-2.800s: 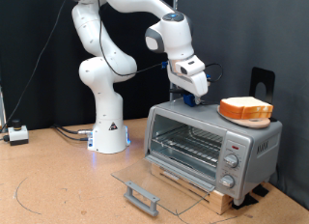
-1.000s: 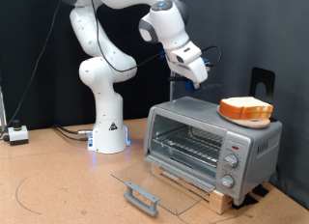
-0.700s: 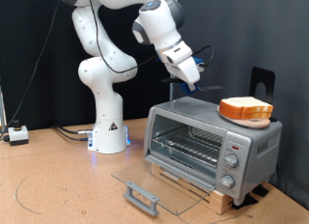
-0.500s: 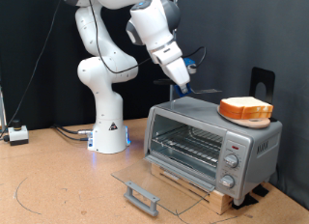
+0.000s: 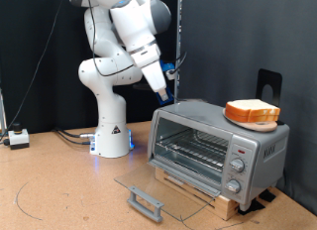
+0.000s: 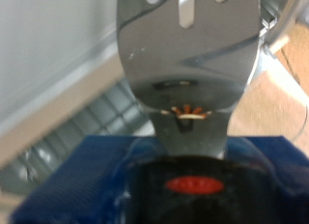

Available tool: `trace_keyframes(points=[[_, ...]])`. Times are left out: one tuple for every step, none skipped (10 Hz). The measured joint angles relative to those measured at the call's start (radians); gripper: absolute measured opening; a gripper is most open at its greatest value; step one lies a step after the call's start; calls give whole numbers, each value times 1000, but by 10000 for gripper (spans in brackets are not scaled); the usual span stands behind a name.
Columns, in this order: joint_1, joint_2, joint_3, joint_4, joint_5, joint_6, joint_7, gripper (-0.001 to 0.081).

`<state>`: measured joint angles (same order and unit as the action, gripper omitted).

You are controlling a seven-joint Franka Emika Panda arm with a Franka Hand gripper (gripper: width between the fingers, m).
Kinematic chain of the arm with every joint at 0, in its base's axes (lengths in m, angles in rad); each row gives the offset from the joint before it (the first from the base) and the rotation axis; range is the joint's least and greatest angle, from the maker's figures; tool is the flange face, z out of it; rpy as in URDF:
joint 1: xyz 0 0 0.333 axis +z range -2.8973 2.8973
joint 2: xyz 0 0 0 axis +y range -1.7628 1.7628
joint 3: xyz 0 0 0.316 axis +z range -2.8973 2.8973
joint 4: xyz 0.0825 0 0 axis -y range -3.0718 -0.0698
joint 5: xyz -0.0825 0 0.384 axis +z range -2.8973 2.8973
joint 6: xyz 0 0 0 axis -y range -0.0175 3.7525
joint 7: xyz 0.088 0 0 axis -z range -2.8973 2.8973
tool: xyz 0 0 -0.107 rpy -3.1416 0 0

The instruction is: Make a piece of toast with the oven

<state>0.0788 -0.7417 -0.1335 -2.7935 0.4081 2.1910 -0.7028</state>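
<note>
The silver oven [image 5: 218,146] stands at the exterior view's right with its glass door [image 5: 149,185] folded down flat and its wire rack bare. On the oven's top a tan plate [image 5: 236,118] carries the piece of toast [image 5: 253,111], with a like slice stacked under it. My gripper [image 5: 164,89] hangs above and to the left of the oven's top corner, shut on a blue-padded handle. In the wrist view this is a slotted metal spatula [image 6: 188,50] with a black handle, and the oven [image 6: 58,98] shows blurred behind it.
The arm's white base [image 5: 111,131] stands left of the oven. The oven sits on a wooden board [image 5: 203,195]. A small white box with cables [image 5: 17,138] lies at the far left. A black stand [image 5: 269,83] rises behind the oven.
The gripper rose from the back of the oven's top with the blue-handled spatula and swung left, away from the toast. The oven, door and plate have not moved.
</note>
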Motion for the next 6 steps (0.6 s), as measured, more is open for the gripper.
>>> trace_keyframes(points=[[-25,3,-30,7,-33,-38,-24,395],[-39,7,-47,13,-46,-64,-43,395],[-39,7,-45,12,-45,-61,-43,395],[-33,7,-45,14,-45,-86,-53,395],[-19,8,-45,17,-37,-95,-62,395],[-3,16,-40,25,-34,-88,-61,395]])
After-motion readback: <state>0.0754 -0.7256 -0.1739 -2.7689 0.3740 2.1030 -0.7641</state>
